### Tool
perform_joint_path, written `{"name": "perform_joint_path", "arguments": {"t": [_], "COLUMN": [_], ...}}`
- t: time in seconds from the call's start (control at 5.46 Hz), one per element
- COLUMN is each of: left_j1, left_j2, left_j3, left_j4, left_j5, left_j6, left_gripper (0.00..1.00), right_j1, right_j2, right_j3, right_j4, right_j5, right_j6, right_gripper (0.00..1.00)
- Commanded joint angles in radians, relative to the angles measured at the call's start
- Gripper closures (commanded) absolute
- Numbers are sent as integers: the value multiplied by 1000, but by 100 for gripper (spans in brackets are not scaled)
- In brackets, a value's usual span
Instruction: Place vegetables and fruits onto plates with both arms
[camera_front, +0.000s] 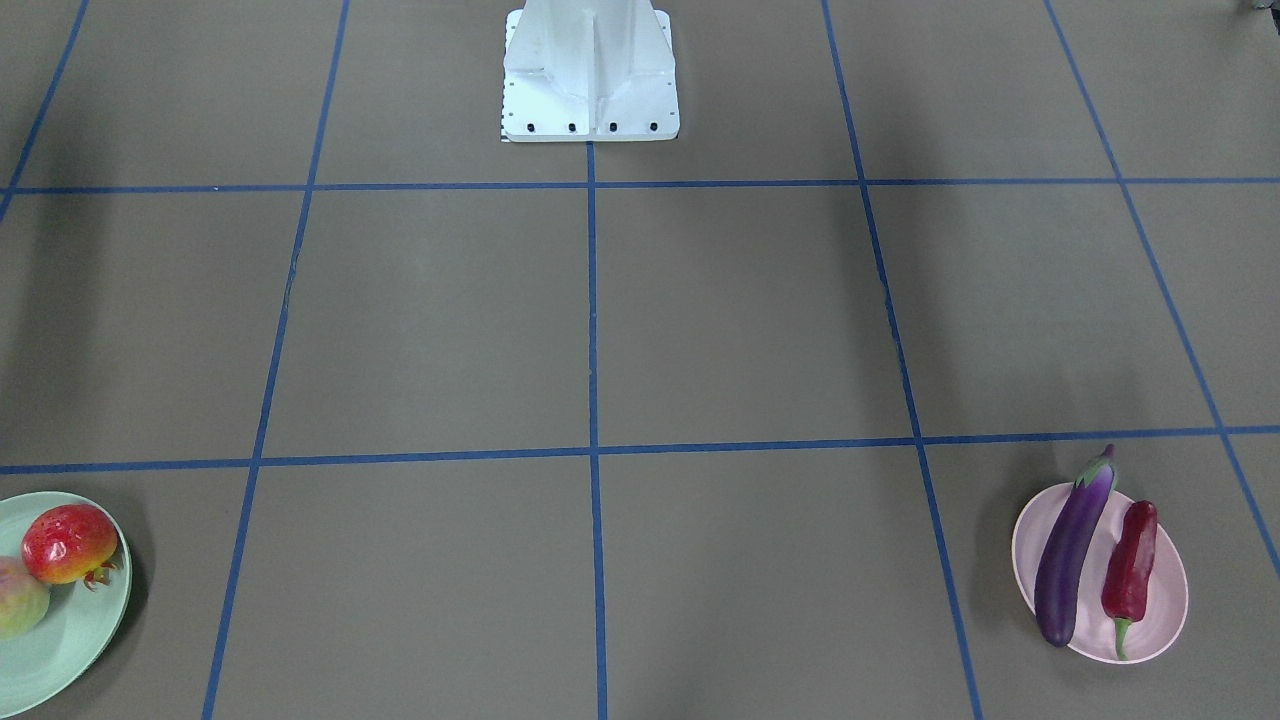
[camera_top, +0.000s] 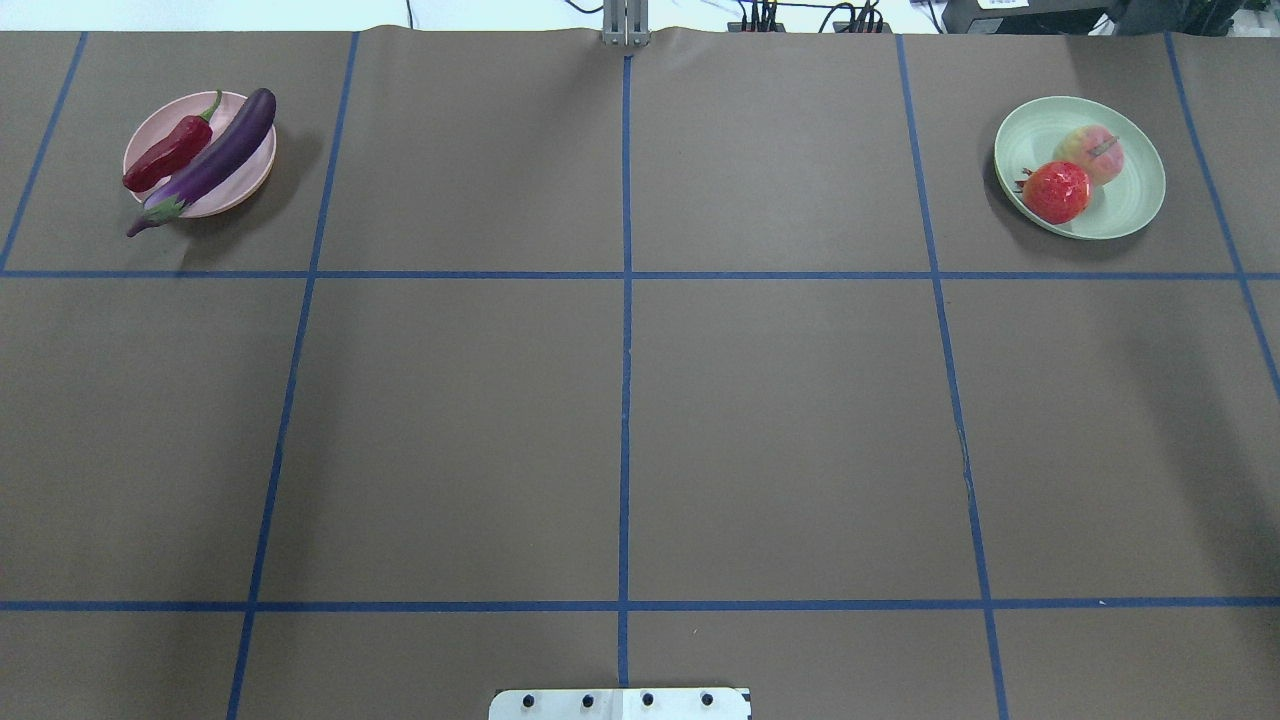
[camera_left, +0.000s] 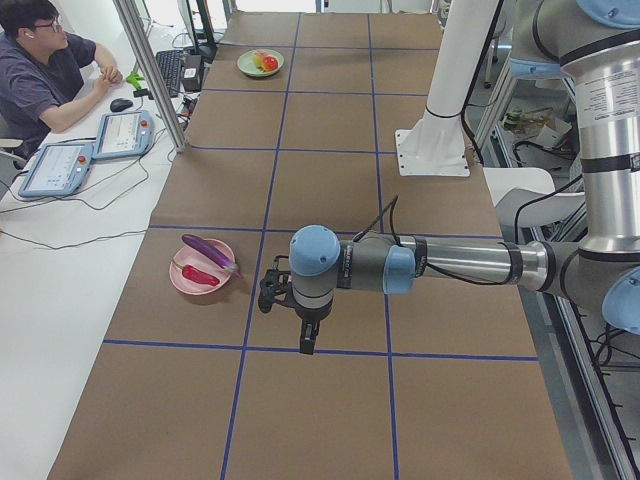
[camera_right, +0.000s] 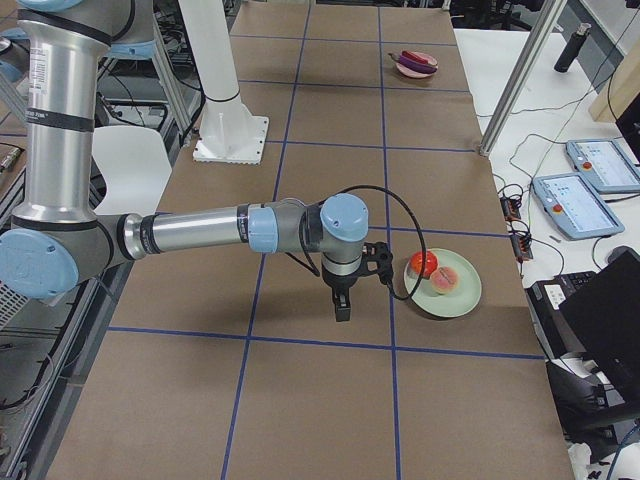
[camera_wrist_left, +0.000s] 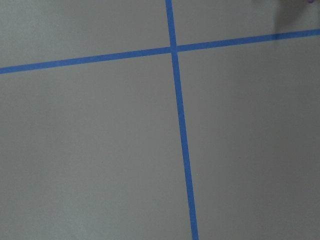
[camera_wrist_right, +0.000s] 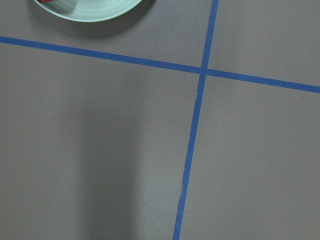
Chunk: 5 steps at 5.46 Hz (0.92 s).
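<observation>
The purple eggplant (camera_front: 1070, 550) and the red chili pepper (camera_front: 1130, 565) lie side by side on the pink plate (camera_front: 1160, 620), seen far left in the overhead view (camera_top: 245, 190). The pomegranate (camera_front: 68, 543) and the peach (camera_front: 18, 597) sit on the mint green plate (camera_front: 70, 630), far right in the overhead view (camera_top: 1130, 200). My left gripper (camera_left: 308, 345) hangs above the table to the right of the pink plate (camera_left: 190, 285). My right gripper (camera_right: 341, 310) hangs just left of the green plate (camera_right: 455, 300). I cannot tell whether either is open or shut.
The white base plate (camera_front: 590, 75) stands at the robot's edge of the brown table, which is marked with blue tape lines (camera_top: 625, 350). An operator (camera_left: 40, 60) sits at a side desk with tablets (camera_left: 120, 135). The green plate's rim (camera_wrist_right: 100, 10) shows in the right wrist view.
</observation>
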Motion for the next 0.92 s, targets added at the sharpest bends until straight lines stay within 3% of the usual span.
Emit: {"name": "perform_joint_path", "arguments": {"t": [0.0, 0.73], "left_j1": [2, 1], "left_j2": [-9, -4], "left_j3": [0, 4], "left_j4": [-3, -2], "left_j5": [3, 9], "left_j6": [5, 1], "left_gripper": [0, 0], "right_j1": [-1, -1], "right_j2": [1, 1], "right_j3": [-2, -2], "right_j4": [0, 0], "right_j5": [1, 4], "right_j6": [2, 6], "right_gripper": [0, 0]}}
